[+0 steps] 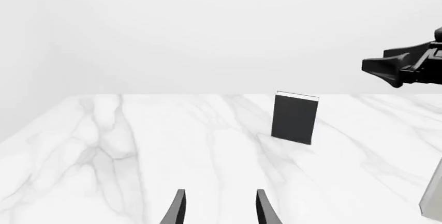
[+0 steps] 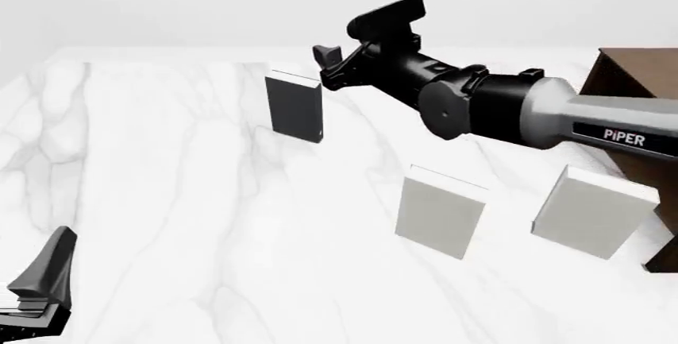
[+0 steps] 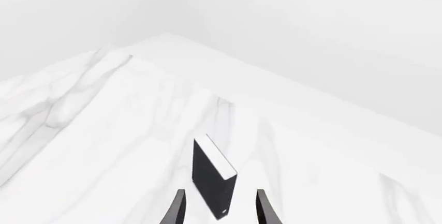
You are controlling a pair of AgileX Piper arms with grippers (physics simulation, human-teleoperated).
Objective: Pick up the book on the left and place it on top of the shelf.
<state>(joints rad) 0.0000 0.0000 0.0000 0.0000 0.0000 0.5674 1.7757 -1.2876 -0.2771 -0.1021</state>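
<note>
- On the far left of the marble table (image 2: pixel 159 201), the book (image 2: pixel 294 106) stands upright, white page edge up, well apart from the two pale books (image 2: pixel 441 211) and the shelf (image 2: pixel 636 98).
- We judge the step as approach: the right gripper (image 2: pixel 341 59) hovers just beside the book's top; the right wrist view shows its fingers spread, the book between them but untouched.
- Left gripper (image 1: pixel 219 208) sits low near us, fingers apart, holding nothing.
- Next move, we think: descend, straddle the book's thickness, close.
</note>
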